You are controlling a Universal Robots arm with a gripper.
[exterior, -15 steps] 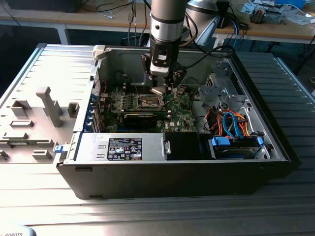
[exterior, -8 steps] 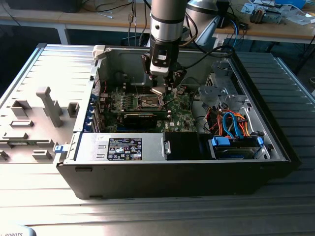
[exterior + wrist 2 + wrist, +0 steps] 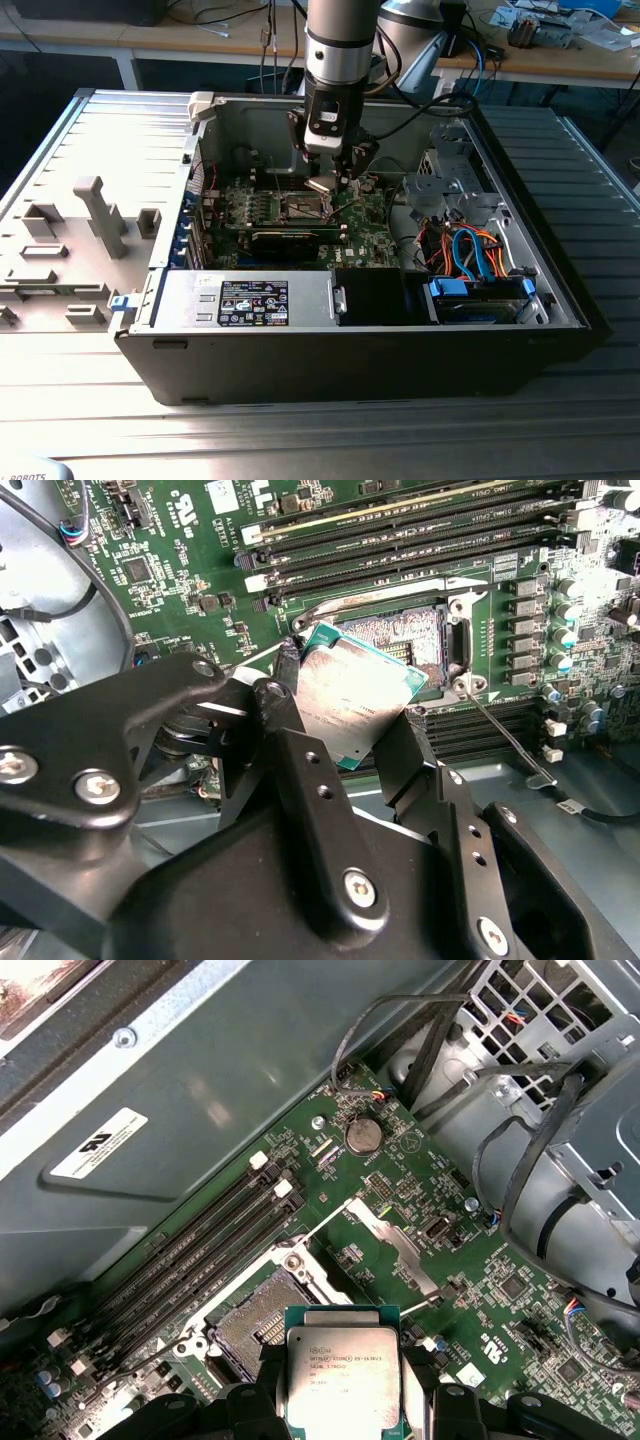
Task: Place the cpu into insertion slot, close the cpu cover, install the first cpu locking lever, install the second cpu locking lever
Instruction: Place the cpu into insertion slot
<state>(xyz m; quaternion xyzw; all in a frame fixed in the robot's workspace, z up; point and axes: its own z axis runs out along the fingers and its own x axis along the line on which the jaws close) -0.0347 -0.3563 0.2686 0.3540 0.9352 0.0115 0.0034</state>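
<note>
My gripper (image 3: 330, 182) hangs inside the open computer case, shut on the cpu (image 3: 340, 1372), a flat square chip with a silver face. In both wrist views the black fingers (image 3: 262, 1375) clamp the chip's two opposite edges, and the cpu (image 3: 352, 705) is tilted just above the edge of the insertion slot (image 3: 405, 645). The insertion slot (image 3: 252, 1322) lies open, its dark pin field bare within a silver rim. The cpu cover (image 3: 398, 1243) is swung up and away from the slot. A thin locking lever (image 3: 505, 742) stands free beside the slot.
Long black memory slots (image 3: 190, 1260) run beside the socket. A grey metal drive cage (image 3: 455, 175) and bundled cables (image 3: 470, 250) fill the case on the exterior view's right. The power supply (image 3: 255, 300) sits at the case front. Grey fixtures (image 3: 95, 215) stand on the table on the exterior view's left.
</note>
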